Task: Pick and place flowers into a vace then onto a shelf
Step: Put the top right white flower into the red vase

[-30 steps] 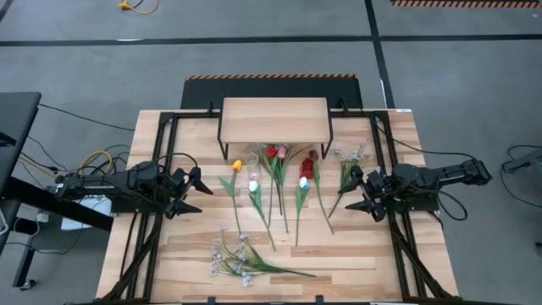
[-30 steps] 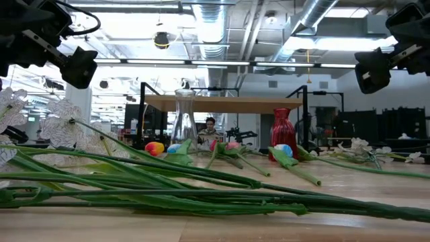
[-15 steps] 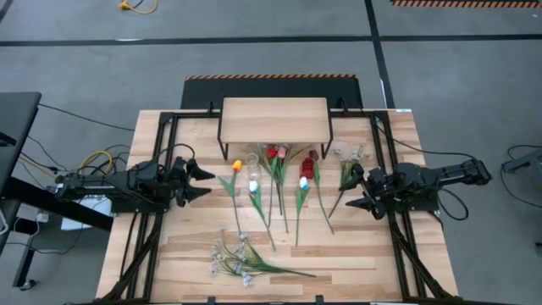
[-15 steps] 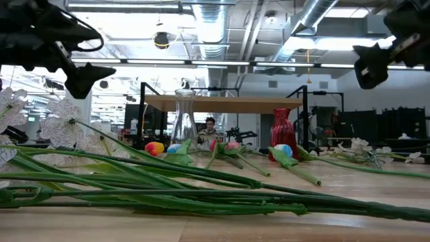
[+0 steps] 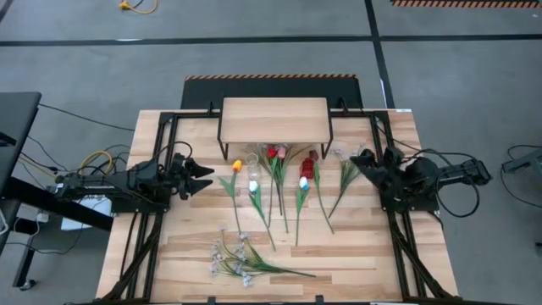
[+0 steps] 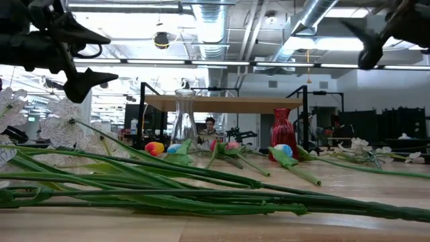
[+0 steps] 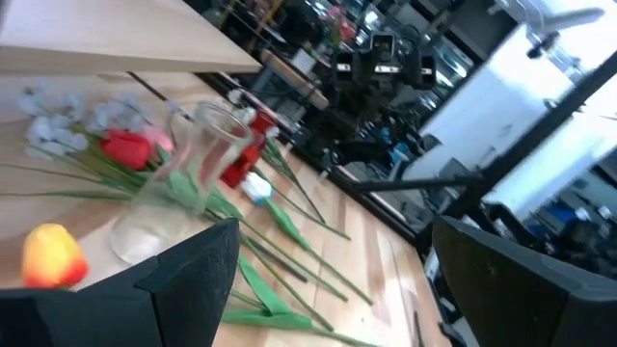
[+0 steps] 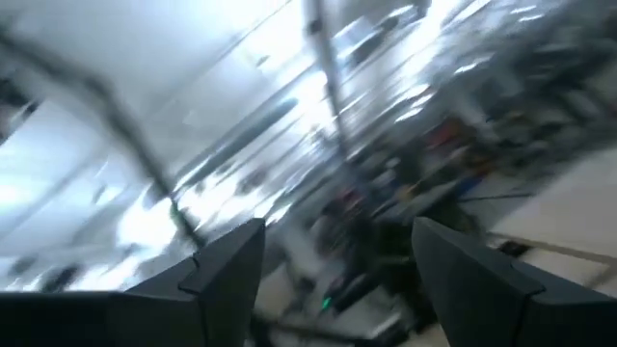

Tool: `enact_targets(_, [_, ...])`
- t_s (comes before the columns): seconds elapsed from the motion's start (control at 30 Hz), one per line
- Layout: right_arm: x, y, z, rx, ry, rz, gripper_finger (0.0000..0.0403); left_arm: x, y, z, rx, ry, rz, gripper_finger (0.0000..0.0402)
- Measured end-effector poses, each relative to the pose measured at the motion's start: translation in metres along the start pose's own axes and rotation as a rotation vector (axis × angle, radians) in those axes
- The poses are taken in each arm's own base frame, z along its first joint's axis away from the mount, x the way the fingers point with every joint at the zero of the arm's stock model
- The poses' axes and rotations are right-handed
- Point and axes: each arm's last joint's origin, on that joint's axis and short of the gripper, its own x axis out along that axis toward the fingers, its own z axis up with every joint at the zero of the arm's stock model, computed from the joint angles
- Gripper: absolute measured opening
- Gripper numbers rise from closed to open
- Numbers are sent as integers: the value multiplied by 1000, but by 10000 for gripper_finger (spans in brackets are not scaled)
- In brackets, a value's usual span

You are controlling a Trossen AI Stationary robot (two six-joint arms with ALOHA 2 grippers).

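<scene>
Both pincers, left (image 5: 203,170) and right (image 5: 360,160), gape wide, empty.

The shelf (image 5: 273,119) stands at the far edge of the surface (image 5: 169,254), with tulips (image 5: 279,191) lying side by side just in front of it. A blossom spray (image 5: 241,261) lies nearer the front edge — another spray (image 5: 347,169) to the right. The left gripper (image 5: 203,170) flanks the tulips on the left, the right gripper (image 5: 366,161) on the right.
</scene>
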Motion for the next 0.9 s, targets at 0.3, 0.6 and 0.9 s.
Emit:
enact_targets(0.3, [-2, -13, 6, 110, -240, -346, 256, 0, 1, 0, -41, -11, 23, 332])
enact_targets(0.6, [-1, -12, 12, -15, -275, -380, 256, 0, 1, 0, -73, -6, 18, 332])
enact_targets(0.9, [17, 24, 53, -116, -47, -412, 256, 0, 1, 0, -73, -4, 19, 332])
